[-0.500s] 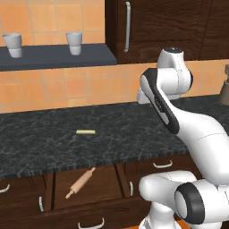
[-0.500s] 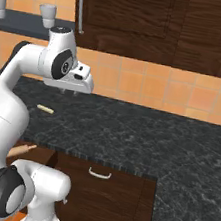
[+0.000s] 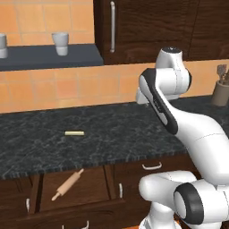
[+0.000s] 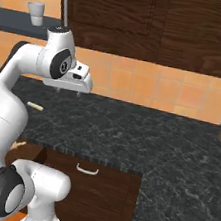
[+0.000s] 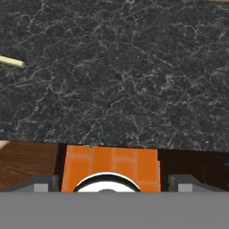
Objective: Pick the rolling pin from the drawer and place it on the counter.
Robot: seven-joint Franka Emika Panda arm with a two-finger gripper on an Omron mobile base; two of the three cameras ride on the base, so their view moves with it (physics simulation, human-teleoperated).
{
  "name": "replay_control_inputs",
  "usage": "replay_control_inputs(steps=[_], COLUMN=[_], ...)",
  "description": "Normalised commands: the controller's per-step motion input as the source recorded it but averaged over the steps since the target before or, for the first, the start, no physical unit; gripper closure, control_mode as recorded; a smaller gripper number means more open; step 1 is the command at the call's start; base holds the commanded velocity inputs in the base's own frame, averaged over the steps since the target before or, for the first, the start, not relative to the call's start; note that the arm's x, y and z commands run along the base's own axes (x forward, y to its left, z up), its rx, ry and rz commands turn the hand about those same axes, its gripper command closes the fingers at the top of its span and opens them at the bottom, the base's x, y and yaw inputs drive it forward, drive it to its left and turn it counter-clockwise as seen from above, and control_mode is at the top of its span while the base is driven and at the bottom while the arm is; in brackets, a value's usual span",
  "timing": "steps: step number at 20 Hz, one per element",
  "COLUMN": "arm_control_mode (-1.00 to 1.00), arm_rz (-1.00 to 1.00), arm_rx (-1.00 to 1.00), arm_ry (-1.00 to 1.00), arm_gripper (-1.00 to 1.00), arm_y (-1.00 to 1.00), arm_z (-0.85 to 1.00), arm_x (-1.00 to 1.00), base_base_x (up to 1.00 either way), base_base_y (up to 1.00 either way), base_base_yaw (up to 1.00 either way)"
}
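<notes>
The tool hangs above the black tabletop, in much the same place as half a second ago; its fingers are apart. 1 rolling pin lies flat in the open drawer below the tabletop edge, its long axis diagonal, one handle toward the drawer front, the other toward the tabletop. 1 short yellow stick rests on the tabletop. 2 cups stand on the wall shelf.
</notes>
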Motion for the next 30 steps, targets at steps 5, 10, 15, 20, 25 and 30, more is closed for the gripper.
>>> replay_control_inputs(steps=[5,10,15,20,25,30], arm_control_mode=[1.0,1.0,1.0,1.0,1.0,-1.0], arm_rz=[0.0,0.0,0.0,0.0,0.0,0.0], arm_rx=[0.0,0.0,0.0,0.0,0.0,0.0], arm_ry=[0.0,0.0,0.0,0.0,0.0,0.0], arm_gripper=[-1.0,-1.0,-1.0,-1.0,-1.0,-1.0], arm_y=[0.0,0.0,0.0,0.0,0.0,0.59], arm_z=[0.0,0.0,0.0,0.0,0.0,-0.06], arm_x=[0.0,0.0,0.0,0.0,0.0,-0.19], base_base_x=[0.18,0.47,0.55,0.16,0.0,0.0], base_base_y=[-0.45,-0.12,0.0,0.0,0.0,0.0], base_base_yaw=[0.0,0.0,-0.01,-0.01,0.0,0.0])
